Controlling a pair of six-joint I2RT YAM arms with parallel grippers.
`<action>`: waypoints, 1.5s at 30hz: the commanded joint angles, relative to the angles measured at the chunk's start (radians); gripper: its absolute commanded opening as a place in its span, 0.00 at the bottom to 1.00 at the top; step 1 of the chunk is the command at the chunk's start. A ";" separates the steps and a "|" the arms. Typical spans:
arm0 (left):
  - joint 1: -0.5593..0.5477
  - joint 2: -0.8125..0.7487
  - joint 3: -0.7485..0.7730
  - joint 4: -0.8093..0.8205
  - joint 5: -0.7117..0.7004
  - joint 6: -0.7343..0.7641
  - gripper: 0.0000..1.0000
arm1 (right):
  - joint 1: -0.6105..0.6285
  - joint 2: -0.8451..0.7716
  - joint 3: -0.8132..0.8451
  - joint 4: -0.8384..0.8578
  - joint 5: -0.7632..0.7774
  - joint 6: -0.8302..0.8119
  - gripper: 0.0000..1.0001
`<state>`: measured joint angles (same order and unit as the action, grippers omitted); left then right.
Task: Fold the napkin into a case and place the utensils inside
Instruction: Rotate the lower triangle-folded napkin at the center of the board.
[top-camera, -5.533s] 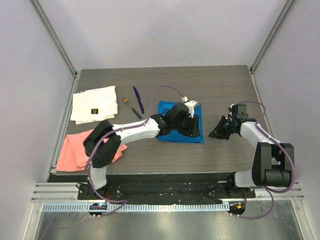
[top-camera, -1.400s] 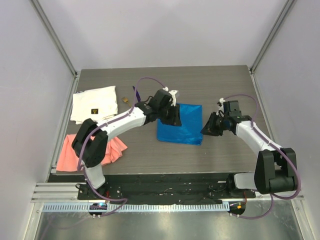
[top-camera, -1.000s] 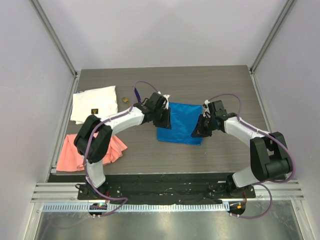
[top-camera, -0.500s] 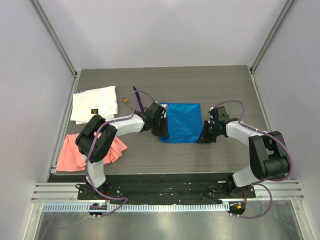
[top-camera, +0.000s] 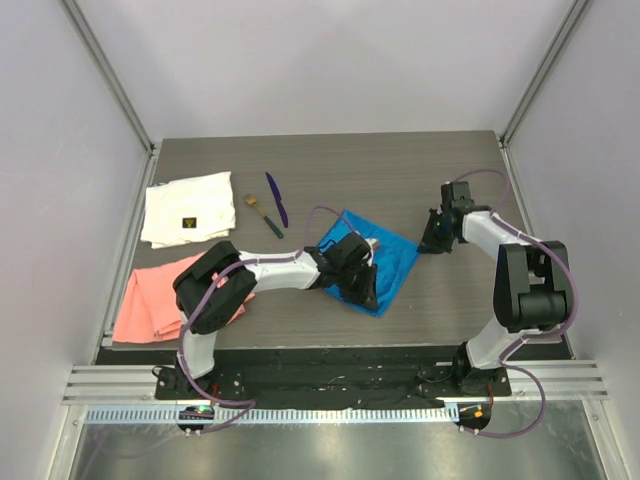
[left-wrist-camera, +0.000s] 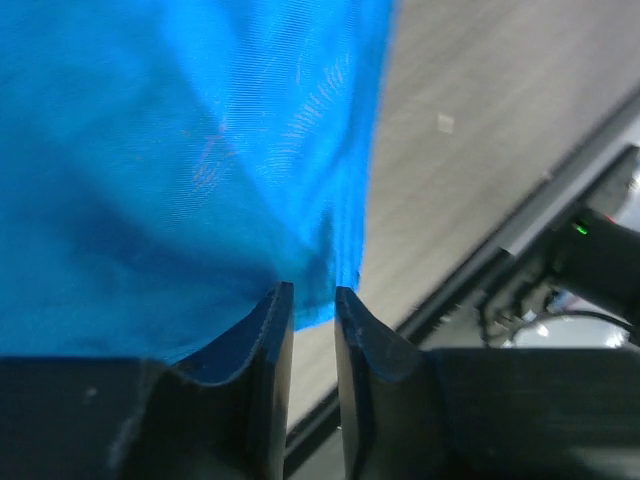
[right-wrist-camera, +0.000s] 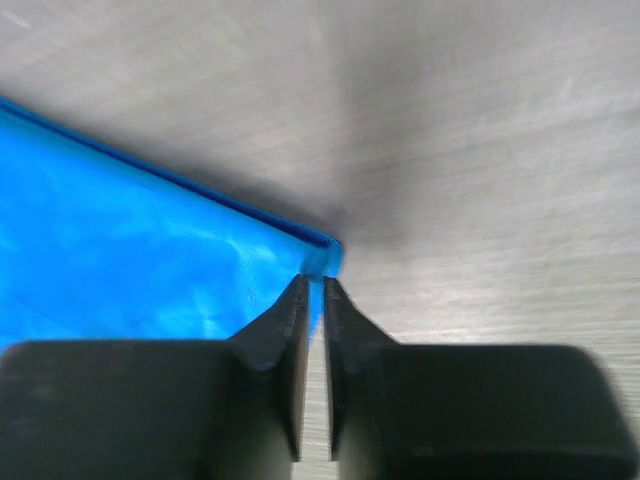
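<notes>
The bright blue napkin (top-camera: 393, 257) is stretched cornerwise near the table's middle, turned like a diamond. My left gripper (top-camera: 364, 289) is opening at its near corner, and in the left wrist view (left-wrist-camera: 312, 296) the cloth (left-wrist-camera: 200, 150) shows between the tips above the table. My right gripper (top-camera: 429, 243) is shut on its right corner, where the right wrist view (right-wrist-camera: 317, 283) shows the folded blue edge (right-wrist-camera: 130, 260) pinched. The purple utensil (top-camera: 277, 199) and the green-handled utensil (top-camera: 265, 215) lie side by side at the back left of the napkin. No case shows.
A white cloth with a small dark label (top-camera: 188, 207) lies at the back left. A salmon-pink cloth (top-camera: 148, 300) lies at the near left edge. The table's near edge and a black rail (left-wrist-camera: 560, 250) are close below the left gripper.
The left gripper moved near and right along the napkin and is now opening at its near corner. The right gripper pulled back to the right and farther away. The napkin turned from square-on to cornerwise.
</notes>
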<state>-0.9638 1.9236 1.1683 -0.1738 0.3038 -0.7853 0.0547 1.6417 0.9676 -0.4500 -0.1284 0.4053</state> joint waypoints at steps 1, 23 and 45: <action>-0.004 -0.037 0.085 0.037 0.078 -0.032 0.32 | 0.042 -0.072 0.103 -0.047 0.030 -0.051 0.21; 0.283 -0.117 -0.036 -0.081 -0.029 0.113 0.33 | 0.336 -0.135 -0.187 0.119 -0.298 0.069 0.23; 0.272 -0.273 -0.141 -0.075 -0.014 0.057 0.55 | 0.278 0.018 -0.001 -0.007 -0.030 -0.111 0.25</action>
<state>-0.7105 1.7508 0.9840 -0.1757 0.2913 -0.7616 0.3367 1.6756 0.9371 -0.4023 -0.2249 0.3561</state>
